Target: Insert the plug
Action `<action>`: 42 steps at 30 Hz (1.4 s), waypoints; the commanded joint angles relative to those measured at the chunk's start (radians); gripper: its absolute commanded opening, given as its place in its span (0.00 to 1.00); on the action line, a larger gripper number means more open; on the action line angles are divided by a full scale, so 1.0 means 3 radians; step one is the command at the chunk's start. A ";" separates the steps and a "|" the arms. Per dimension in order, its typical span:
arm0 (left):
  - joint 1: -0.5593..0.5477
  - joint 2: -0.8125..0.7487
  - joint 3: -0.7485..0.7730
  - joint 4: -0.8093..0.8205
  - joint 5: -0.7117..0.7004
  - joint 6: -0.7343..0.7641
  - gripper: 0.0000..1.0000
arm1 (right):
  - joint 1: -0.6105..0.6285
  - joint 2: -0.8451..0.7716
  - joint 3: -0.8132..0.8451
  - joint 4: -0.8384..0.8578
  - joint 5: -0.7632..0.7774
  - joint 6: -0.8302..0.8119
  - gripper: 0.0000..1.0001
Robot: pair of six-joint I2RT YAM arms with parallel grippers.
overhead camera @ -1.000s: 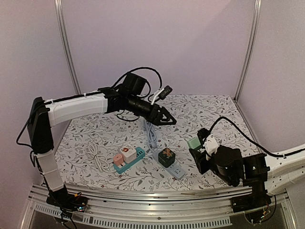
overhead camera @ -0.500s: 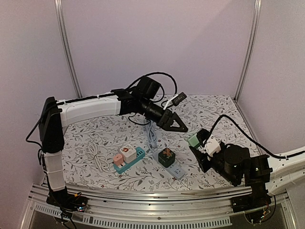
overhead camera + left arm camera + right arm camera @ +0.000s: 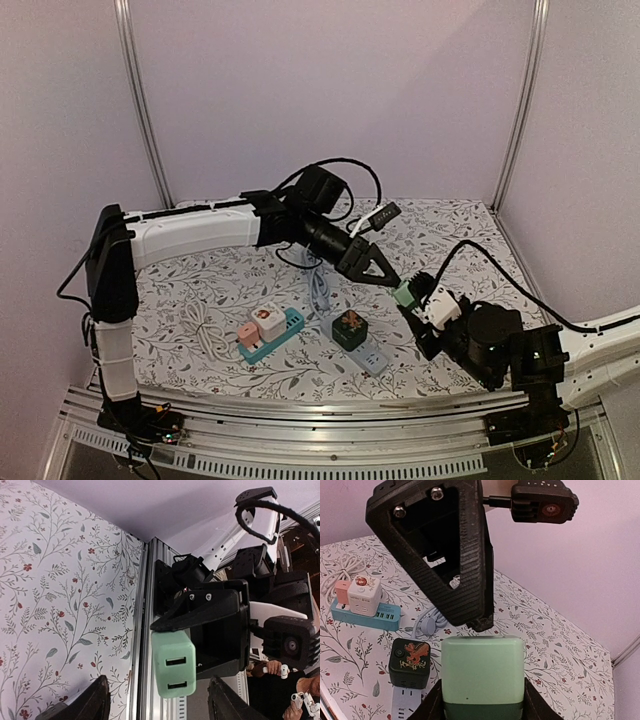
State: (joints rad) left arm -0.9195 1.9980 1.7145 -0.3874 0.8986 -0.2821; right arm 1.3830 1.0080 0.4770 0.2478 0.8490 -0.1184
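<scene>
The plug [image 3: 482,672] is a mint-green cube with two slots on its face [image 3: 172,670]; its prongs are hidden. My right gripper [image 3: 482,702] is shut on it and holds it up over the right of the table [image 3: 405,295]. My left gripper [image 3: 390,278] reaches across from the left, its tips right at the plug. In the left wrist view the left gripper [image 3: 159,701] is open, with one black finger [image 3: 97,702] on each side of the plug and a gap on both sides. A light blue power strip [image 3: 373,358] with a black cube [image 3: 350,328] on it lies below.
A teal power strip [image 3: 278,335] carries a pink and a white cube adapter [image 3: 267,322]. A coiled white cord [image 3: 205,335] lies to its left and a grey cable [image 3: 318,285] runs back across the flowered cloth. The metal rail [image 3: 300,410] marks the near edge.
My left arm swung right and down toward the plug in the right gripper, and its jaws narrowed somewhat. The right gripper rose slightly with the plug.
</scene>
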 commanded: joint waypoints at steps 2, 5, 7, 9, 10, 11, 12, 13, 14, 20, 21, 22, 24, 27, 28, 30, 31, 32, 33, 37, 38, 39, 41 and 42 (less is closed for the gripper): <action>-0.0102 0.0048 0.0124 -0.0105 0.0035 0.0001 0.65 | 0.0021 0.0067 0.0012 0.0064 0.0078 -0.0066 0.00; -0.0124 0.0075 0.0161 -0.0148 0.0031 0.0018 0.63 | 0.0018 0.0108 0.0043 0.0064 0.0094 -0.0098 0.00; -0.0133 0.0092 0.0177 -0.0167 0.0022 0.0024 0.62 | 0.0018 0.0136 0.0058 0.0063 0.0107 -0.0113 0.00; -0.0140 0.0125 0.0206 -0.0192 0.0010 0.0026 0.60 | 0.0020 0.0156 0.0070 0.0061 0.0110 -0.0121 0.00; -0.0143 0.0139 0.0225 -0.0214 0.0007 0.0032 0.60 | 0.0019 0.0165 0.0071 0.0061 0.0114 -0.0119 0.00; -0.0146 0.0157 0.0245 -0.0241 -0.0011 0.0043 0.59 | 0.0022 0.0170 0.0076 0.0063 0.0115 -0.0117 0.00; -0.0149 0.0175 0.0270 -0.0280 -0.0051 0.0059 0.59 | 0.0019 0.0177 0.0077 0.0061 0.0115 -0.0124 0.00; -0.0150 0.0187 0.0292 -0.0315 -0.0096 0.0069 0.59 | 0.0021 0.0178 0.0077 0.0060 0.0119 -0.0122 0.00; -0.0151 0.0198 0.0303 -0.0339 -0.0140 0.0075 0.59 | 0.0022 0.0176 0.0073 0.0059 0.0120 -0.0124 0.00; -0.0158 0.0264 0.0349 -0.0399 -0.0128 0.0109 0.56 | 0.0021 0.0150 0.0070 0.0051 0.0155 -0.0127 0.00; -0.0156 0.0265 0.0349 -0.0409 -0.0126 0.0127 0.55 | 0.0018 0.0148 0.0072 0.0053 0.0163 -0.0127 0.00; -0.0161 0.0272 0.0347 -0.0417 -0.0117 0.0138 0.54 | 0.0019 0.0148 0.0072 0.0054 0.0173 -0.0127 0.00; -0.0170 0.0282 0.0361 -0.0442 -0.0111 0.0156 0.52 | 0.0019 0.0149 0.0077 0.0049 0.0177 -0.0127 0.00; -0.0184 0.0304 0.0387 -0.0476 -0.0110 0.0179 0.48 | 0.0022 0.0163 0.0082 0.0048 0.0186 -0.0117 0.00; -0.0187 0.0309 0.0401 -0.0481 -0.0111 0.0188 0.48 | 0.0022 0.0169 0.0082 0.0048 0.0191 -0.0119 0.00; -0.0196 0.0331 0.0426 -0.0504 -0.0110 0.0190 0.47 | 0.0019 0.0177 0.0084 0.0048 0.0192 -0.0117 0.00; -0.0199 0.0345 0.0446 -0.0514 -0.0111 0.0193 0.47 | 0.0022 0.0180 0.0087 0.0048 0.0192 -0.0114 0.00; -0.0206 0.0359 0.0462 -0.0525 -0.0110 0.0198 0.46 | 0.0022 0.0184 0.0087 0.0048 0.0196 -0.0112 0.00; -0.0212 0.0371 0.0481 -0.0537 -0.0111 0.0203 0.45 | 0.0021 0.0188 0.0087 0.0046 0.0200 -0.0111 0.00; -0.0231 0.0413 0.0540 -0.0587 -0.0120 0.0220 0.42 | 0.0022 0.0185 0.0087 0.0048 0.0200 -0.0112 0.00; -0.0233 0.0416 0.0547 -0.0593 -0.0125 0.0225 0.42 | 0.0022 0.0181 0.0087 0.0048 0.0197 -0.0111 0.00; -0.0239 0.0421 0.0556 -0.0596 -0.0131 0.0226 0.42 | 0.0020 0.0182 0.0087 0.0048 0.0195 -0.0108 0.00; -0.0246 0.0423 0.0566 -0.0603 -0.0140 0.0237 0.40 | 0.0022 0.0188 0.0088 0.0048 0.0195 -0.0104 0.00; -0.0247 0.0427 0.0573 -0.0608 -0.0142 0.0237 0.39 | 0.0020 0.0188 0.0087 0.0048 0.0196 -0.0102 0.00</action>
State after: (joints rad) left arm -0.9749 2.1071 1.8584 -0.5426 0.8661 -0.2287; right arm 1.3830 1.0565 0.4793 0.2470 0.8860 -0.1581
